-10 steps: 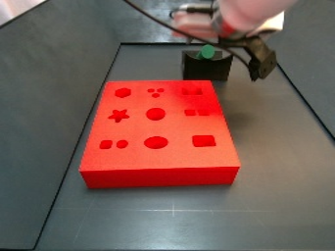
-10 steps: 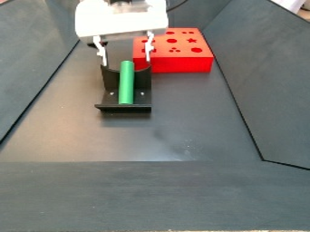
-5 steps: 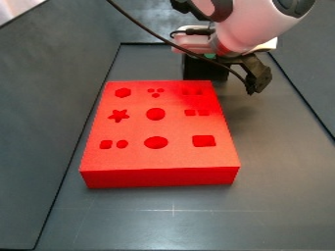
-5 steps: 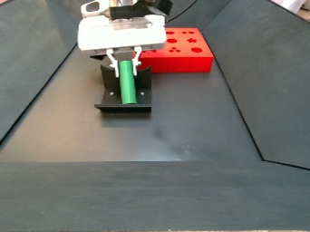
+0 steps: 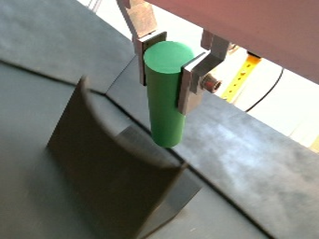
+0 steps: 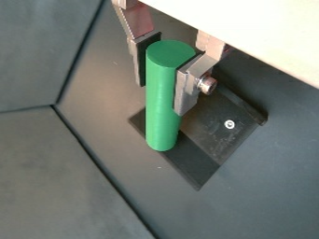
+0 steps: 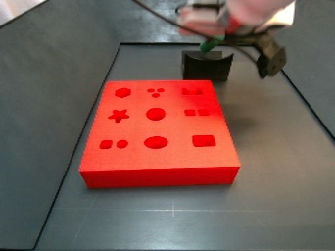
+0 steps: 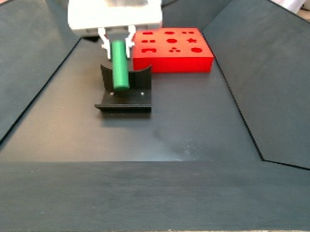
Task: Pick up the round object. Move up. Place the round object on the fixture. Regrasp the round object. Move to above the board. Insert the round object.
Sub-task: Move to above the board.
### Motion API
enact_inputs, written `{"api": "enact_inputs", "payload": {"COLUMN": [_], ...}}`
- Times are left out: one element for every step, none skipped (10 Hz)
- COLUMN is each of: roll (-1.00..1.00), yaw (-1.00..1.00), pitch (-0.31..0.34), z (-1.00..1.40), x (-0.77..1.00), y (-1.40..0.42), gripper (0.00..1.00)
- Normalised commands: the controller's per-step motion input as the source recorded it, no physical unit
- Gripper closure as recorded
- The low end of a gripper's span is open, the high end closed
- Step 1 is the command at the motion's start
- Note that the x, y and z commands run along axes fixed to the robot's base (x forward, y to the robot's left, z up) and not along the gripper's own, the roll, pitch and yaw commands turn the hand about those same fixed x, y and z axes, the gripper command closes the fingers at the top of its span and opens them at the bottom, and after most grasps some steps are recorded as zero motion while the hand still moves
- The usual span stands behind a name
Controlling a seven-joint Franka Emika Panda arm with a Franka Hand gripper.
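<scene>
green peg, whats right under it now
The green peg is clamped between the gripper fingers, its lower end over the dark fixture. Whether it touches the fixture can't be told. The red board lies apart.

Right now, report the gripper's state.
Gripper: shut on the peg, above the fixture.

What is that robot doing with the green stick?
The robot's gripper is pinching the green round object near its top end, one silver finger on each side. The peg hangs tilted, with its lower end right over the dark fixture; whether it touches is hard to tell. The red board, full of shaped holes, sits nearby with nothing in it, so the peg has not been inserted yet.
</scene>
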Motion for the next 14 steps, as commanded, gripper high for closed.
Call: {"api": "enact_inputs", "payload": {"roll": [-0.08, -0.06, -0.04, -0.04, -0.03, -0.04, -0.03, -0.03, -0.03, -0.03, -0.03, -0.04, -0.05, -0.05], "yaw": [-0.01, 0.0, 0.03, 0.04, 0.07, 0.08, 0.09, 0.1, 0.11, 0.12, 0.12, 0.11, 0.11, 0.1], "pitch": [0.099, 0.113, 0.128, 0.139, 0.15, 0.151, 0.148, 0.141, 0.127, 0.113, 0.105, 0.096, 0.088, 0.083], "z": [1.0, 1.0, 1.0, 1.0, 1.0, 1.0, 1.0, 1.0, 1.0, 1.0, 1.0, 0.84, 0.61, 0.39], "x": [0.1, 0.09, 0.09, 0.09, 0.09, 0.09, 0.09, 0.09, 0.09, 0.09, 0.09, 0.07, 0.05, 0.03], "y": [-0.07, -0.07, -0.07, -0.06, -0.06, -0.06, -0.06, -0.06, -0.06, -0.06, -0.06, -0.04, -0.03, -0.02], "gripper": [1.0, 1.0, 1.0, 1.0, 1.0, 1.0, 1.0, 1.0, 1.0, 1.0, 1.0, 1.0, 1.0, 1.0]}}
